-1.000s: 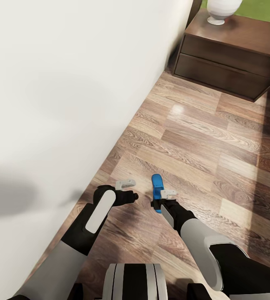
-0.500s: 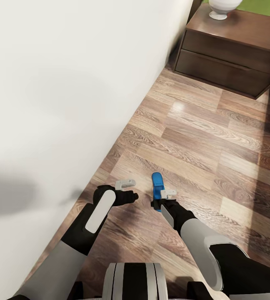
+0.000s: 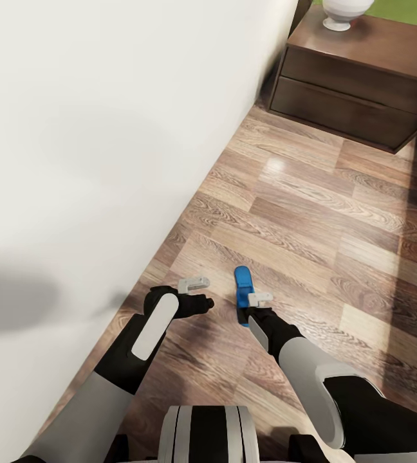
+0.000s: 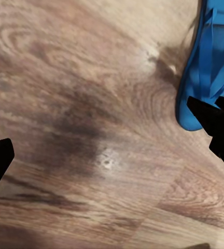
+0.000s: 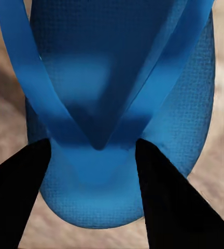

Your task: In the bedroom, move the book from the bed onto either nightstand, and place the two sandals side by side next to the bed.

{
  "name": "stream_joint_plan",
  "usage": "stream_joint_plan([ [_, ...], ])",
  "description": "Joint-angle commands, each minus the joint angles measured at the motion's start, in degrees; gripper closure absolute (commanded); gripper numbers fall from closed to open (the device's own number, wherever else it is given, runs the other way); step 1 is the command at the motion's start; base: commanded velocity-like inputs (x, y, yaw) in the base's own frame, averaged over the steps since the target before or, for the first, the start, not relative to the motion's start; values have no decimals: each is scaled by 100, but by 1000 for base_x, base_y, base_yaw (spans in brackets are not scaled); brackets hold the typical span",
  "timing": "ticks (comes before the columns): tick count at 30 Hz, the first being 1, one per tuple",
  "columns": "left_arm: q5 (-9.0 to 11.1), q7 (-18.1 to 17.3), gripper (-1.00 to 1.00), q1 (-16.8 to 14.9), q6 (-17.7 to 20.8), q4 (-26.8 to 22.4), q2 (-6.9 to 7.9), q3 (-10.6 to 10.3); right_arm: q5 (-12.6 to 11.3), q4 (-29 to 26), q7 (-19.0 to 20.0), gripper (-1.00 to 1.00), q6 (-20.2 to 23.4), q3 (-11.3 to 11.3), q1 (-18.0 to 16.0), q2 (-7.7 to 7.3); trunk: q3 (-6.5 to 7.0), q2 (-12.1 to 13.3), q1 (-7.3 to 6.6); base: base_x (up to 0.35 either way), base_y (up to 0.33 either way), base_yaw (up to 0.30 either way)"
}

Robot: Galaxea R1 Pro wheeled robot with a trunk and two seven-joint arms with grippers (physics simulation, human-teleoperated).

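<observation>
Your right gripper (image 3: 244,308) is clamping one bright blue sandal (image 3: 241,294) low over the wood floor (image 3: 337,218). In the right wrist view the two dark fingers (image 5: 164,202) are closing on either side of the point where the sandal's (image 5: 117,104) straps meet, near its rounded end, and the sole is filling the space between them. Whether the sandal is resting on the floor or hanging just above it cannot be told.

Your left gripper (image 3: 199,292) is hovering just beside the sandal, on the bed side, with its jaws spread wide and nothing between them. In the left wrist view the fingertips (image 4: 215,124) are standing far apart over bare floor (image 4: 91,129), and the sandal (image 4: 208,62) is lying close to one of them.

The bed (image 3: 92,141) is showing as a broad off-white surface, its long edge running along the floor near the left gripper. The nightstand (image 3: 356,83) is standing by the far end of that edge, well apart from both grippers, with a white vase (image 3: 345,11) on top.
</observation>
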Motion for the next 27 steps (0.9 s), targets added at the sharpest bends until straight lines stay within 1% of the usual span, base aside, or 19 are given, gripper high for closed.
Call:
stream_joint_plan([
  [1, 58, 60, -100, -3, 4, -4, 0, -5, -60, -10, 4, 100, 23, 5, 6, 3, -4, 0, 3, 0, 0, 0],
  [27, 67, 51, -100, -3, 9, -38, -5, -14, -59, -26, 7, 100, 21, 5, 4, 3, -4, 0, 3, 0, 0, 0],
])
